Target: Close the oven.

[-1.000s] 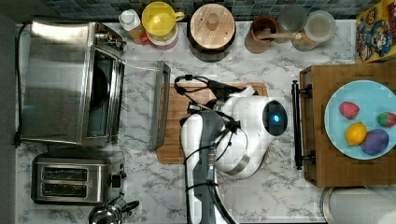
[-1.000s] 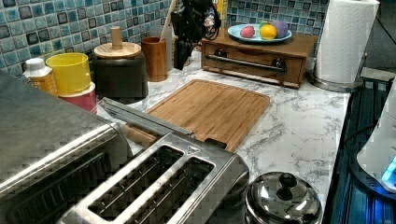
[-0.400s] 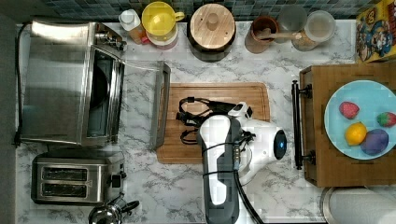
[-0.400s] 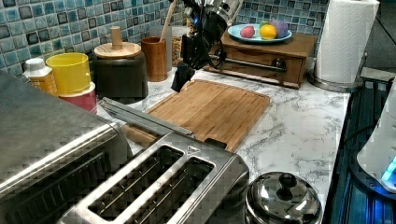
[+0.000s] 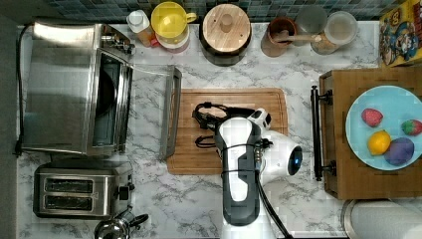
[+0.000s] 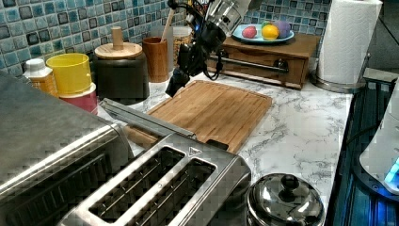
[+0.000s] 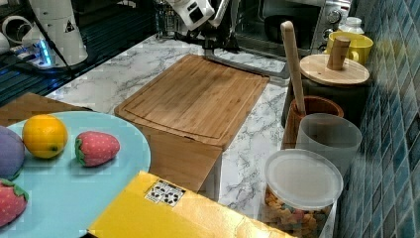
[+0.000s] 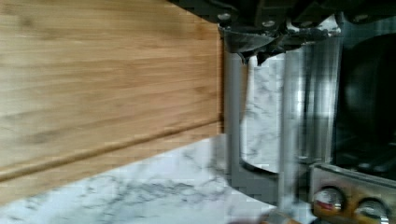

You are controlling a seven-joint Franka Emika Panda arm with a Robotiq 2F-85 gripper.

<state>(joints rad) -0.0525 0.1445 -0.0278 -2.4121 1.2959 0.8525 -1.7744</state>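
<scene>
Oven (image 5: 74, 89) sits at the counter's left edge in the top view, near the back corner; its glass door (image 5: 152, 107) lies folded down flat, bar handle (image 5: 169, 112) just beside the cutting board (image 5: 259, 102). Toaster (image 5: 74, 191) stands just in front of the oven. Gripper (image 5: 201, 127) hovers over the board's oven-side part, near the handle, not touching it. Whether its fingers are spread or closed cannot be told.

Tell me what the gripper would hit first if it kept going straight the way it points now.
Probably the oven door's bar handle: the gripper hangs over the cutting board, aimed toward the open oven. Depth is unclear, so it might touch the board first.
</scene>
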